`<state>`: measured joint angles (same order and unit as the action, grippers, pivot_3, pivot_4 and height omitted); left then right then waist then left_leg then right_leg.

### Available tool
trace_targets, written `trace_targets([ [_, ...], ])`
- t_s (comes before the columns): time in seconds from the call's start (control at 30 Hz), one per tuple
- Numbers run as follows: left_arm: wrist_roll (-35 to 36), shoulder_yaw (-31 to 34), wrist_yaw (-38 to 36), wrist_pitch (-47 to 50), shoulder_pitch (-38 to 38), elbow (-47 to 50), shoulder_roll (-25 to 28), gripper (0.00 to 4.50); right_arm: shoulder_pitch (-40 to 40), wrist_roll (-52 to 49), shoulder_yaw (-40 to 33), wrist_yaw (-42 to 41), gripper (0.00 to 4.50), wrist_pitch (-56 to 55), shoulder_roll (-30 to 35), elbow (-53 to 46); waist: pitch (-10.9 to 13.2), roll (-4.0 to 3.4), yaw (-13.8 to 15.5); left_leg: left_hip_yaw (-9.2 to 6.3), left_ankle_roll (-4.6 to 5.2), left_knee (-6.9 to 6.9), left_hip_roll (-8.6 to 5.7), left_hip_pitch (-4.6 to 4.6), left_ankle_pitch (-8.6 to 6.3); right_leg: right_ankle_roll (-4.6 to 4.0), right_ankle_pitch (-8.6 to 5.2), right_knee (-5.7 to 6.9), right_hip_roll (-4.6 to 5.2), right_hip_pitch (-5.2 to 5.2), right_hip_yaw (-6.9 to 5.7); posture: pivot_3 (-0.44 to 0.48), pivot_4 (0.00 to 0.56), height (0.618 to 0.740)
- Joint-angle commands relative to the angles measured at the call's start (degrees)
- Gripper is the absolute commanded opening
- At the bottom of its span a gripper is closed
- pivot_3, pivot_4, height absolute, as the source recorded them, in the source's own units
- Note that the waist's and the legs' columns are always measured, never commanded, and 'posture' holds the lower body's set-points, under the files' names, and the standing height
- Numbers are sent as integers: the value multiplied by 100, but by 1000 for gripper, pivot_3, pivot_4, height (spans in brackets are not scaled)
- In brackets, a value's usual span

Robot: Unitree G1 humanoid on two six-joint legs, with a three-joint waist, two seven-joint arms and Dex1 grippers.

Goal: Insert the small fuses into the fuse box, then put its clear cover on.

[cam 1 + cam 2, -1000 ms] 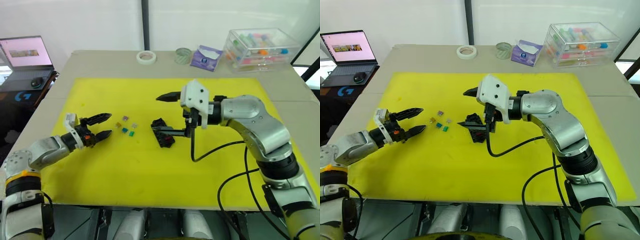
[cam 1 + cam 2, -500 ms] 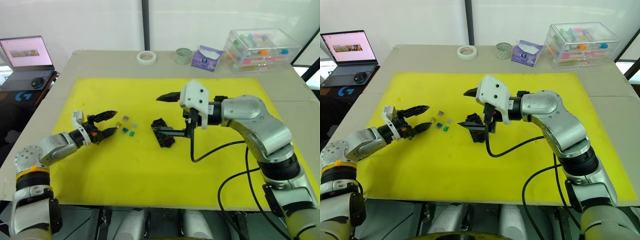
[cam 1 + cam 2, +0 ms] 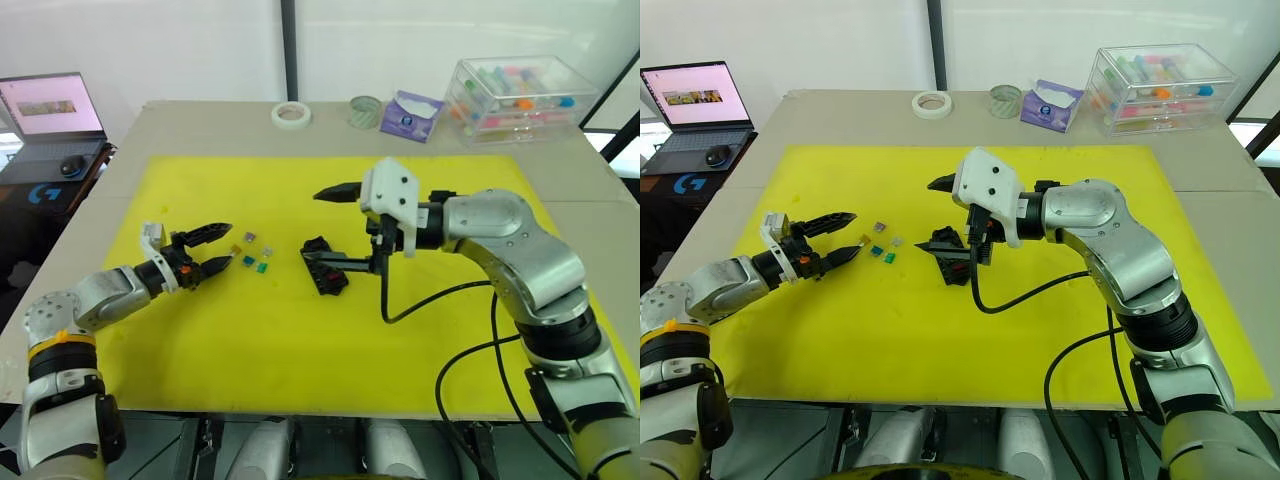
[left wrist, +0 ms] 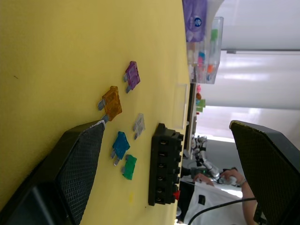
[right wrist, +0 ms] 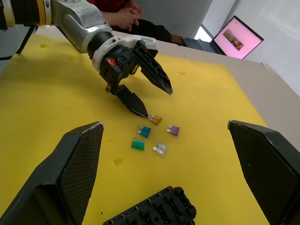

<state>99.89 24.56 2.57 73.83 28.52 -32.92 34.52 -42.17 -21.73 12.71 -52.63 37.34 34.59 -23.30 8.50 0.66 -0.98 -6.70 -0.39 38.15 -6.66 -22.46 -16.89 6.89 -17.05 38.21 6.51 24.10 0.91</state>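
Yellow mat (image 3: 300, 330); right pincer (image 3: 328, 228) partly hides fuse box (image 3: 325, 268).

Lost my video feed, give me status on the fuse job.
Left gripper open, one tip at the orange fuse. Right gripper open over fuse box. Five loose fuses on mat, nothing blocking.

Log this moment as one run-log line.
left gripper: open, at orange fuse | right gripper: open, over fuse box | fuses loose

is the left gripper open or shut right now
Open. The left gripper has its two fingers spread apart, one tip by the orange fuse, holding nothing.
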Motion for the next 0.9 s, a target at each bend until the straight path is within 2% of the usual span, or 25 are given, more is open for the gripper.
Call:
trace_targets([
  [0.03, -261, 194, -28, -55, 40, -150, -32, 4500, -153, -91, -171, 8, 4484, -20, 5, -193, 0, 0, 5, 0, 0, 0, 0, 0, 0, 0, 0, 0, 0, 0, 0, 0, 150, 740],
  [0.9, -1745, 521, -810, 40, 566, -801, -319, 4500, -182, -127, -146, 35, 4484, 85, 11, -241, -8, -2, 50, -2, -8, 6, 0, 1, 5, 0, 0, 5, 0, -1, -1, 0, 150, 740],
])
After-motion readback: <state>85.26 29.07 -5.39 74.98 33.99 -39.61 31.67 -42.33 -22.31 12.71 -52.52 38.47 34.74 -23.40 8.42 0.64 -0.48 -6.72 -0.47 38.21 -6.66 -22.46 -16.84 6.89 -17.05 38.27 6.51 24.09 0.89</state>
